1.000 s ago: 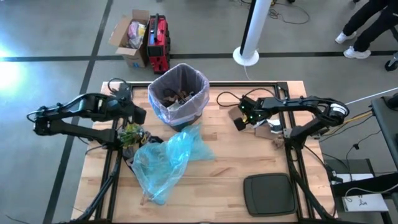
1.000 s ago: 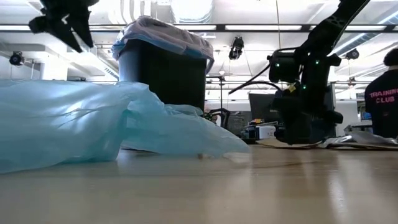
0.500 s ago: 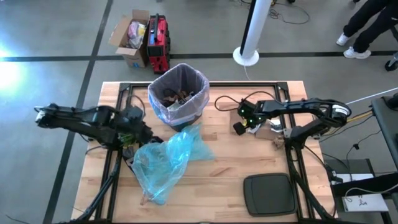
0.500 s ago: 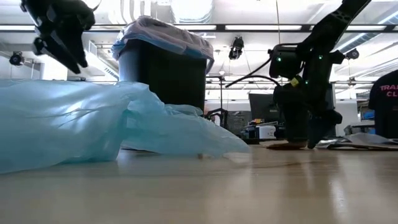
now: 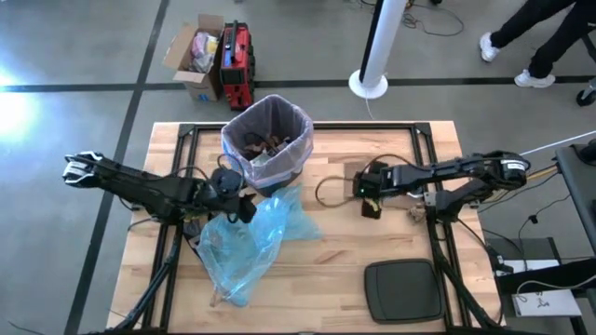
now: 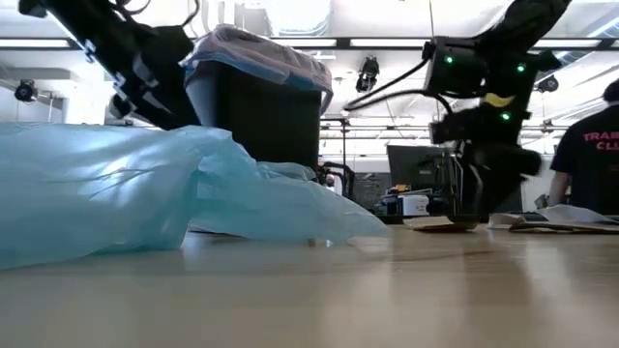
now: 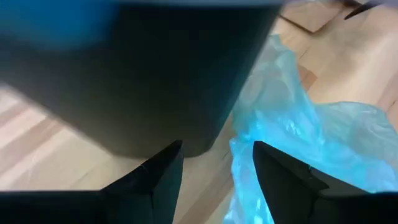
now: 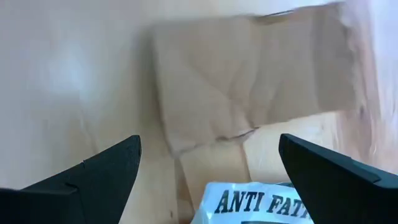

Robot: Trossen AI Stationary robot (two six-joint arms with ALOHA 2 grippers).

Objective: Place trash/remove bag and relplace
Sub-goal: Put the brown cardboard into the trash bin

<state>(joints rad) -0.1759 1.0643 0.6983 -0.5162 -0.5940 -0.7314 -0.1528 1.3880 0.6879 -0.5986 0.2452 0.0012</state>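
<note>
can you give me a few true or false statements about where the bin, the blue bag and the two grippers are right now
1. The dark bin lined with a pale pink-lavender plastic liner stands upright on the wooden table. True.
2. The light blue translucent plastic bag sits inside the bin. False: it lies on the table beside the bin.
3. The right gripper is open above a flat brown cardboard scrap. True.
4. The left gripper is over the black pad. False: it is next to the bin's base, by the blue bag.
</note>
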